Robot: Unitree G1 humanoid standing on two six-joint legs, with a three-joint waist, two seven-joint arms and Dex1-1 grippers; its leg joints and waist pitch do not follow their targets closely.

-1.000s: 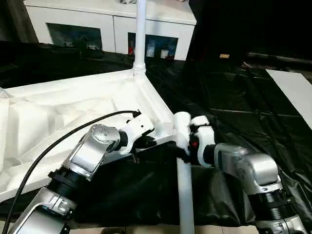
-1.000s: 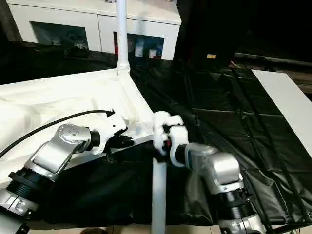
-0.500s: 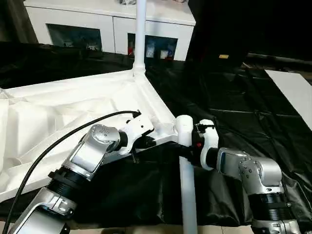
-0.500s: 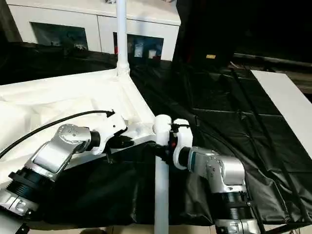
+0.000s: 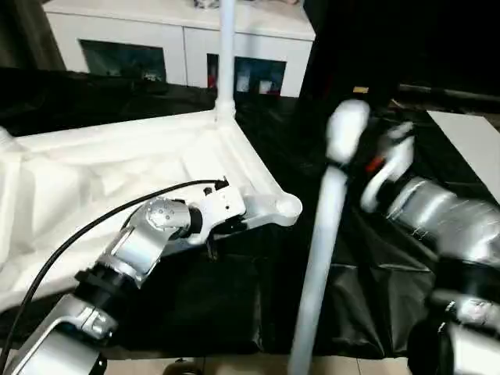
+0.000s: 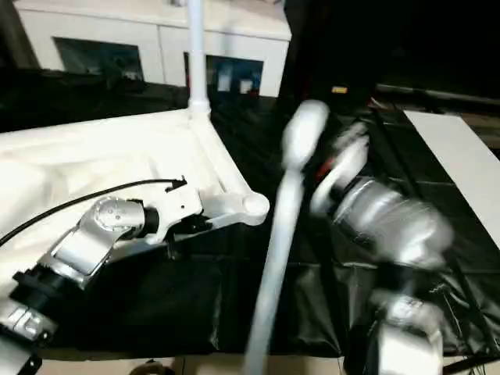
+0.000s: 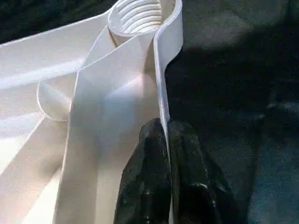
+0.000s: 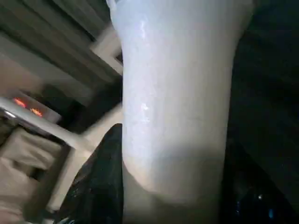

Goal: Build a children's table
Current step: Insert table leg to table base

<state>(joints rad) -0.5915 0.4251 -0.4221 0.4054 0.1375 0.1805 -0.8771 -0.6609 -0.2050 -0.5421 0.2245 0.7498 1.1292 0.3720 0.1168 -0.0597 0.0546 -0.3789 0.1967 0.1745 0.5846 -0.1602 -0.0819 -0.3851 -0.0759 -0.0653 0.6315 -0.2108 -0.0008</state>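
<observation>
The white tabletop (image 5: 117,172) lies upside down on a black sheet, ribs up. One white leg (image 5: 226,55) stands upright in its far corner socket. My left gripper (image 7: 163,127) is shut on the tabletop's rim, a short way from the bare threaded near corner socket (image 7: 140,14), which also shows from the head (image 5: 287,205). My right gripper (image 5: 376,168) is raised to the right of that corner, shut on a loose leg (image 5: 322,234). That leg tilts, its rounded end (image 5: 346,129) uppermost. It sits between the right gripper's dark fingers (image 8: 100,186).
A white cabinet (image 5: 156,35) with dark glass doors stands behind the tabletop. The black sheet (image 5: 234,301) covers the floor to the front and right. A flat white board (image 5: 469,141) lies at the far right.
My right gripper has closed on the loose leg and swung it up and to the right, away from the near corner socket, which now stands bare. The left gripper has kept its grip.
</observation>
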